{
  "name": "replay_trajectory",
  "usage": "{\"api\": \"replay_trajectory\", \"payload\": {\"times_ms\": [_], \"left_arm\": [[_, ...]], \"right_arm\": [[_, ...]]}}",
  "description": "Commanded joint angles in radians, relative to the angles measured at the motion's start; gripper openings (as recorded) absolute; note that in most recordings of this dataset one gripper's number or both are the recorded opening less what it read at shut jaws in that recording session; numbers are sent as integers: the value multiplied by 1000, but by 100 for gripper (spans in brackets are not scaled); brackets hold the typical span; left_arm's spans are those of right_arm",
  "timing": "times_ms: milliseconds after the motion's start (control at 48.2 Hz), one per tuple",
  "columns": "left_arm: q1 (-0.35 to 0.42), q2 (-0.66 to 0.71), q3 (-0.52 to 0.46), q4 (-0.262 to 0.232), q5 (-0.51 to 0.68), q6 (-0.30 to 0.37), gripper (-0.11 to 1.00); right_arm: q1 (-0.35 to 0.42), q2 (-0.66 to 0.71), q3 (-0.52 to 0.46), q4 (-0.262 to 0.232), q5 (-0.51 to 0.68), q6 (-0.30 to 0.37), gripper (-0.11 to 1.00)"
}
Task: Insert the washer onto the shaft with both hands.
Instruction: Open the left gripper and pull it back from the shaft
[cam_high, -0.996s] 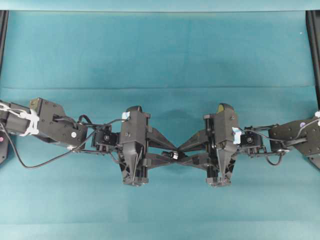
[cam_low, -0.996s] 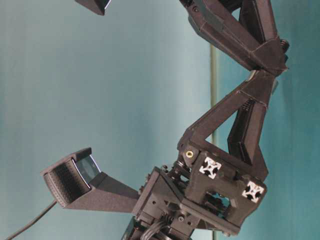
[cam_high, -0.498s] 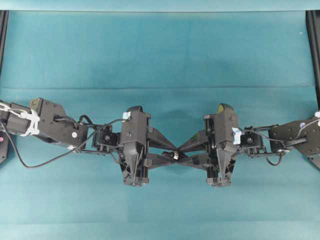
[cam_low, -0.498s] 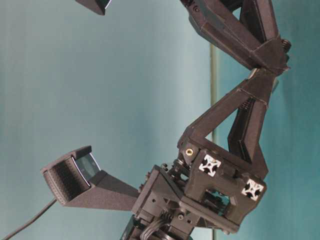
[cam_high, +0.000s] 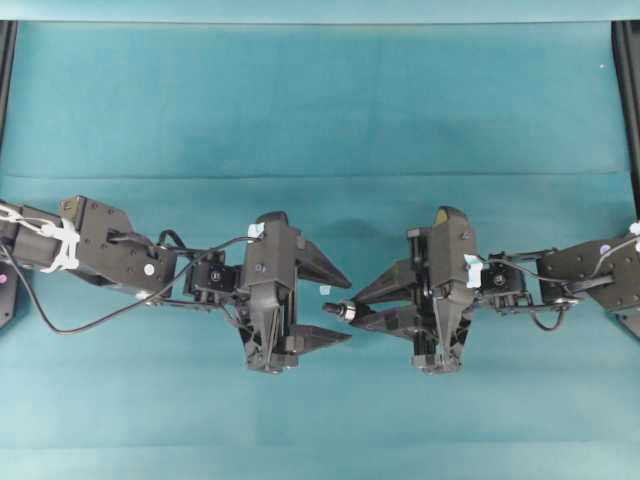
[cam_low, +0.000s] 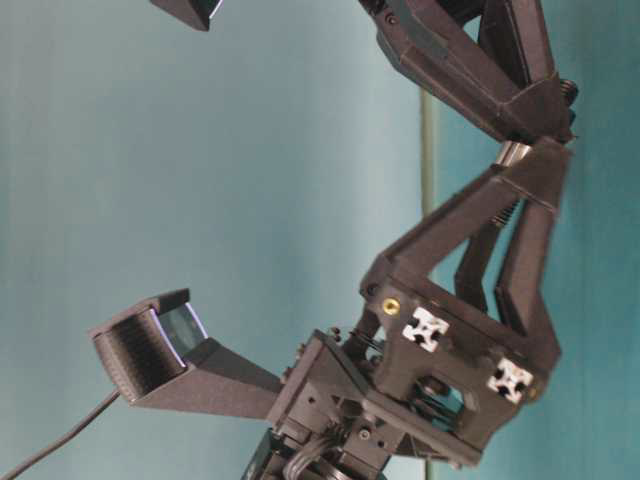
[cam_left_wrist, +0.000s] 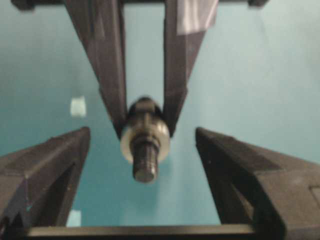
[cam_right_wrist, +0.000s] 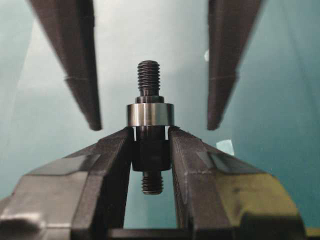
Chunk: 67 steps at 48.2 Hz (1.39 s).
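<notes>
Washer (cam_right_wrist: 149, 114) sits on stiff, slick shaft (cam_right_wrist: 148, 80); right gripper (cam_right_wrist: 150, 145) clamps its thick middle, left gripper (cam_high: 338, 307) spread wide, empty.

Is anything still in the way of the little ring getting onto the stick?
Nothing visible is. The washer already sits around the shaft, resting against the right gripper that clamps the shaft. The left gripper stands open on either side, touching neither.
</notes>
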Motion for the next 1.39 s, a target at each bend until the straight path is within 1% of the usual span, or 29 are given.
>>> {"api": "replay_trajectory", "payload": {"times_ms": [0,187,353,477,789,1058,1370], "left_arm": [[-3,-25,-15,2,3,-2,92],[-2,-40,-11,2,17,-2,91],[-2,-97,18,2,95,0,91],[-3,-175,52,2,172,6,91],[-3,-357,153,2,296,15,90],[-3,-451,216,2,316,17,90],[-3,-497,250,2,316,17,90]], "right_arm": [[0,-8,-14,0,-9,5,-1],[0,-8,-14,2,-12,5,-1],[0,-8,-12,2,-12,5,-1],[0,-8,-14,2,-12,5,-1],[0,-8,-12,0,-12,5,-1],[0,-8,-14,2,-9,5,-1],[0,-6,-15,2,-8,5,-1]]}}
